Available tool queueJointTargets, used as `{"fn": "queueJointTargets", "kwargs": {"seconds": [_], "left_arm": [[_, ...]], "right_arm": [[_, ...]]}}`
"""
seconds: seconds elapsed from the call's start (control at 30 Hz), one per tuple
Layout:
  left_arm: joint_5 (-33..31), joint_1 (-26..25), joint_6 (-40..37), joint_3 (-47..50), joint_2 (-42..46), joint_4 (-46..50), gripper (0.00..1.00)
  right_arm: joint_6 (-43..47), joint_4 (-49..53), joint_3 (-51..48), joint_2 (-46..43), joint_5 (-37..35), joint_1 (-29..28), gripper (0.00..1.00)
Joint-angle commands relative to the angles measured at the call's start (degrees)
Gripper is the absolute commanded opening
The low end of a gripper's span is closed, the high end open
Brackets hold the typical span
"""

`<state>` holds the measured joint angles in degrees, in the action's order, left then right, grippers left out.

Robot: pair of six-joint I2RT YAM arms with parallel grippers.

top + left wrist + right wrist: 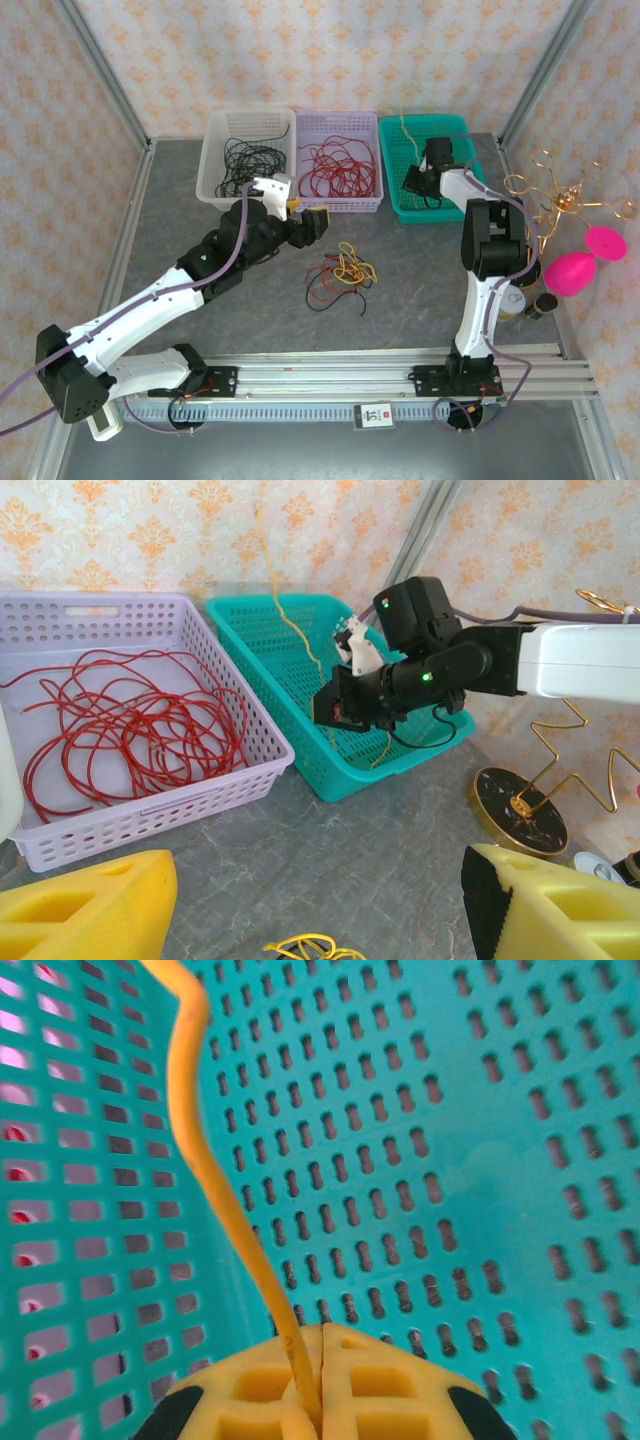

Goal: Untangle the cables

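Nearest the arm bases, the cables lie in a loose red, yellow and black knot on the grey counter, apart from both arms. Just beyond it, the left fingers hover spread wide, released. Farther back stand three baskets in a row: a white basket with black wire, a lilac basket with red wire, and a teal basket. Inside the teal one, the right fingers are clenched on a yellow strand that rises upward.
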<state>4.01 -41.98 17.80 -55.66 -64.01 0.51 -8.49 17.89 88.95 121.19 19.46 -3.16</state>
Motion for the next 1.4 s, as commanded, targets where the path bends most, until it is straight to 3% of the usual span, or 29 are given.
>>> {"fn": "queueJointTargets", "kwargs": {"seconds": [0.0,0.4,0.47,0.63,0.9,1.17,1.37], "left_arm": [[-0.57,0.03,0.57,0.73,-0.63,-2.3,0.75],[-1.11,-0.05,0.92,0.9,-0.94,-2.32,0.75],[-1.07,-0.03,1.03,0.82,-0.92,-2.27,0.75],[-0.87,-0.03,1.13,0.56,-1.46,-2.5,0.76],[0.25,-0.05,1.71,0.57,-2.19,-3.33,0.76],[0.47,-0.12,1.62,1.47,-1.65,-2.1,0.72],[-0.11,-0.02,2.77,6.0,-0.45,-2.16,0.66]], "right_arm": [[-1.8,-0.03,1.96,2.9,3.09,0.13,0.0],[-0.54,5.09,11.54,12.34,2.35,0.09,0.0],[-0.27,5.24,11.45,11.46,1.17,0.07,0.14],[0.18,5.05,10.8,6.39,-1.34,0.08,0.31],[0.41,6.36,12.39,0.03,-2.85,0.08,0.44],[0.23,6.23,9.33,-9.93,-4.7,-0.9,0.45],[-2.11,0.07,-9.01,-25.97,-5.92,-5.11,0.42]]}}
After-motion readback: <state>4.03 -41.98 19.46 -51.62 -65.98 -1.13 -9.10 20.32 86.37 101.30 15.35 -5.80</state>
